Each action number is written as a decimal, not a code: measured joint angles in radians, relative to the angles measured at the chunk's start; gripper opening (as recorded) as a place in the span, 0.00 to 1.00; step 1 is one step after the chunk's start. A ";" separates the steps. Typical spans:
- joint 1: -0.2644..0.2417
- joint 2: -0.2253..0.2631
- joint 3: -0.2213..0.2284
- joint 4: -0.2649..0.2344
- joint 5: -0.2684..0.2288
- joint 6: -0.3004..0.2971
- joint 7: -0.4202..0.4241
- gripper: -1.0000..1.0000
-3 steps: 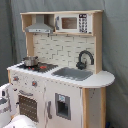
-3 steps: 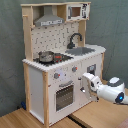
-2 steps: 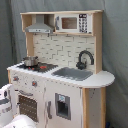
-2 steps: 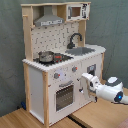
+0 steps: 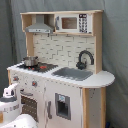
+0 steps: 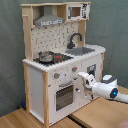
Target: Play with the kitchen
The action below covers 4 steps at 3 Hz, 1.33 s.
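We note the kitchen (image 6: 60, 60) standing on a pale wooden table (image 6: 95, 116), against a grey backdrop. The hand (image 6: 83, 78) sits just at the oven front, near the knobs (image 6: 56, 76); it is fully open, and grips nothing. We judge the step to be an approach to the oven door (image 6: 65, 95); next calls for fine alignment. Matte white panels, light-wood frame, metal pot (image 5: 30, 61), curved black faucet (image 5: 85, 57).

Showing white and pale wood on the kitchen (image 6: 55, 65), with white brick-patterned tiling behind. Gleaming black on the faucet (image 5: 85, 59), grey in the sink (image 5: 72, 74).
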 joint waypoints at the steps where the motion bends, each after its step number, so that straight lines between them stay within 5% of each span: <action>1: -0.070 0.000 0.006 0.063 0.009 0.038 0.001 1.00; 2: -0.115 -0.005 0.019 0.018 0.014 0.116 -0.012 1.00; 4: -0.202 -0.013 0.028 0.112 0.036 0.094 -0.010 1.00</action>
